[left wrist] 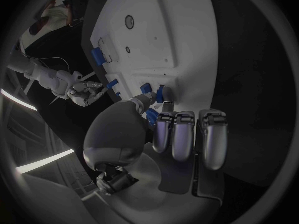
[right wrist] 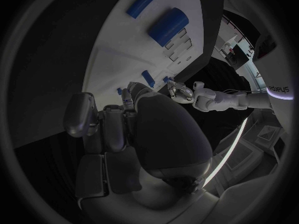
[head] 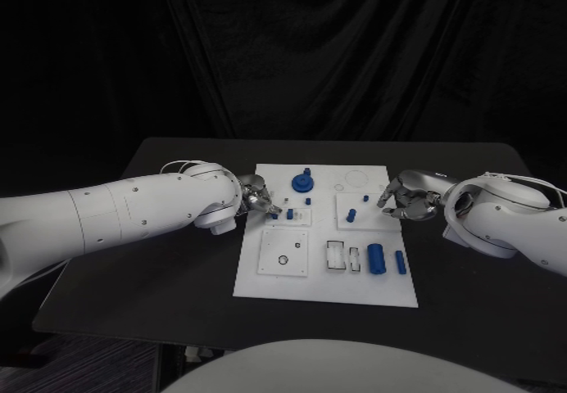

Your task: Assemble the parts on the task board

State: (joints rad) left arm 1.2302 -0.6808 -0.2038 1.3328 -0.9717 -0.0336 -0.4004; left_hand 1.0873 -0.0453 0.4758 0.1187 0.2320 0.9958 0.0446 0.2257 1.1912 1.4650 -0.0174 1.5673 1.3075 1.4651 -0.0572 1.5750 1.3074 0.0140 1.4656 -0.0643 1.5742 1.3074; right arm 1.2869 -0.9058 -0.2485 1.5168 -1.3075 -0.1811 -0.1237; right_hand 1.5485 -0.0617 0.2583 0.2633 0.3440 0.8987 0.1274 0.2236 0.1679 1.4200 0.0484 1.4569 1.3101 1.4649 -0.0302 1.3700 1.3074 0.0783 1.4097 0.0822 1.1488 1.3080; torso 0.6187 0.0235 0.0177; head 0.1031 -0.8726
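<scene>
The left hand is reached over the task board, fingers curled, a small blue part pinched at its fingertips. The right hand is held at the board's opposite edge; whether anything is gripped cannot be told

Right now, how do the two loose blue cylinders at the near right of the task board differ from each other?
The thick blue cylinder is clearly wider than the thin blue cylinder. The thick one lies nearer the board's middle, beside the rectangular slots; the thin one lies outside it, close to the right edge of the task board. Both are blue, lie flat, roughly parallel, and neither hand touches them.
</scene>
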